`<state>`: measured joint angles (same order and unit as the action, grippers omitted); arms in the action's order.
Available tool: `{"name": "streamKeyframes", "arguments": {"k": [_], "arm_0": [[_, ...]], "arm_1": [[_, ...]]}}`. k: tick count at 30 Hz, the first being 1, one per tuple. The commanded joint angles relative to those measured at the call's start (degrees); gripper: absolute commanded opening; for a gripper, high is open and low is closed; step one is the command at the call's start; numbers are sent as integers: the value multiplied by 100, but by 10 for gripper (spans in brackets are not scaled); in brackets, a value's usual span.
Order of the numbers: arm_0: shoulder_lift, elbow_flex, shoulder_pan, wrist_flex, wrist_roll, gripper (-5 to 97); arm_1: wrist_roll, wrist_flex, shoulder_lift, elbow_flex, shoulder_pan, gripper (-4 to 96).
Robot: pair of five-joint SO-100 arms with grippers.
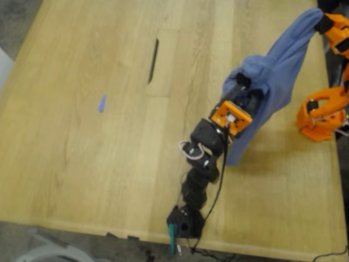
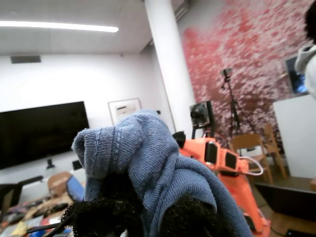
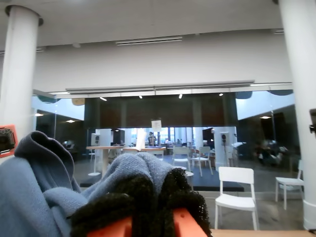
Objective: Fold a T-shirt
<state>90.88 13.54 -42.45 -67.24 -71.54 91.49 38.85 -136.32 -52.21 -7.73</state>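
The slate-blue T-shirt [image 1: 278, 71] hangs bunched above the table at the exterior view's right, stretched between both grippers. Its lower end droops to about the tabletop [image 1: 234, 155]. My first gripper [image 1: 242, 84], the orange head on the black arm, is shut on a fold of the T-shirt [image 2: 143, 148], pinched between black foam pads [image 2: 103, 217]. My second gripper [image 1: 322, 21], on the orange arm at the exterior view's upper right, is shut on another bunch of the T-shirt [image 3: 140, 170]. No print shows.
The wooden table [image 1: 109, 164] has a dark slot [image 1: 153, 60] near its middle. A tiny blue scrap [image 1: 102, 103] lies at the exterior view's left. An orange arm base [image 1: 319, 117] stands at the exterior view's right edge. The black arm's base [image 1: 185, 221] sits at the near edge.
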Motion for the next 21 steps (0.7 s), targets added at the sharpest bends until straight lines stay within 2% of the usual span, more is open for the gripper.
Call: {"name": "streamKeyframes", "arguments": {"k": [1, 5, 21], "arm_0": [[949, -158, -325, 580, 70, -2], [1134, -501, -747, 571, 123, -2], [1450, -1283, -2268, -185, 62, -2]], "arm_1": [[132, -35, -62, 264, -62, 0], [404, 220, -62, 290, -369, 0], [510, 448, 18, 316, -1301, 4]]}}
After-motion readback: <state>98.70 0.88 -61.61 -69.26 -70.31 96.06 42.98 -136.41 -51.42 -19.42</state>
